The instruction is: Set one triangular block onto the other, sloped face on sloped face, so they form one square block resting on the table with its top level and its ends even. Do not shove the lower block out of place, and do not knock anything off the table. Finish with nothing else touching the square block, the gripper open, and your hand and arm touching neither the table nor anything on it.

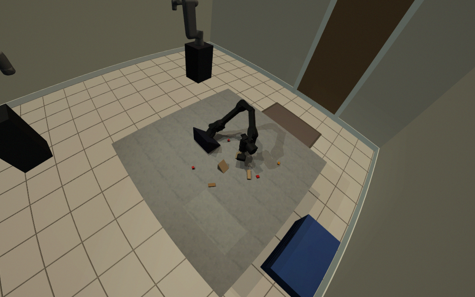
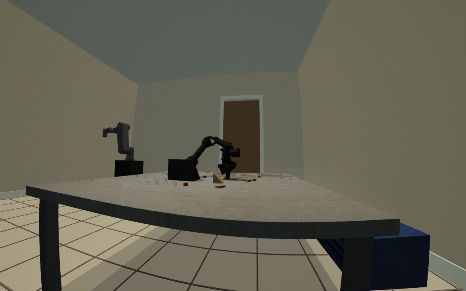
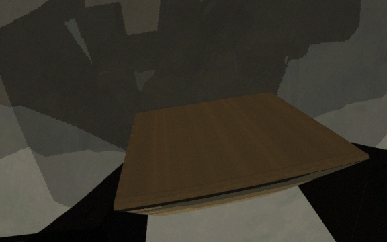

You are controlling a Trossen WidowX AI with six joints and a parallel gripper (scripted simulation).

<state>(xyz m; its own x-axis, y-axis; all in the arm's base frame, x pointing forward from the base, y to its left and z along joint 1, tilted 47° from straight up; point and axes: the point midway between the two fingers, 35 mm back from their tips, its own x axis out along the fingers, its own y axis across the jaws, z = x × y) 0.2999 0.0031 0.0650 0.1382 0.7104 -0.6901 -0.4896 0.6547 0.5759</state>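
The fingers [image 2: 227, 175] point down, partway open around one triangular block [image 2: 223, 176] [image 3: 234, 141]; I cannot tell whether they grip it. The table [image 1: 158, 147] [image 2: 299, 202] carries the black arm [image 1: 252, 121] [image 2: 200, 150]. The other triangular block [image 1: 223, 166] [image 2: 217, 178] stands near the first, the two unstacked. Then come two flat wooden pieces, a pale one [image 1: 248, 174] [image 2: 246, 180] and a browner one [image 1: 211, 185] [image 2: 220, 186]. Smallest are three red cubes and an orange cube [image 1: 278, 163] [image 2: 259, 176], scattered around them.
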